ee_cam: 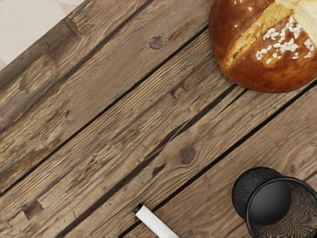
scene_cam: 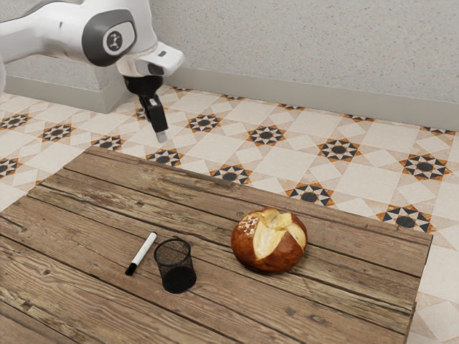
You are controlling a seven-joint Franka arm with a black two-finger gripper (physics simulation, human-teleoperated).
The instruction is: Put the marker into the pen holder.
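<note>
High above the table's far left part in the exterior view hangs my gripper (scene_cam: pixel 161 135), pointing down and well apart from everything on the table. A white marker with black ends (scene_cam: pixel 143 251) lies flat on the wood, close beside the black mesh pen holder (scene_cam: pixel 177 268), which stands upright with nothing visible inside. In the wrist view, one black end and part of the white body of the marker (ee_cam: pixel 156 223) are in sight, with the rest cut off. The pen holder (ee_cam: pixel 270 201) is partly cut off there too.
A round brown bread roll (scene_cam: pixel 269 241) sits on the wooden table (scene_cam: pixel 344 272) toward the exterior view's right of the pen holder. In the wrist view the bread (ee_cam: pixel 270 54) is partly cropped. Beyond the table's far edge lies a tiled floor (scene_cam: pixel 287 158).
</note>
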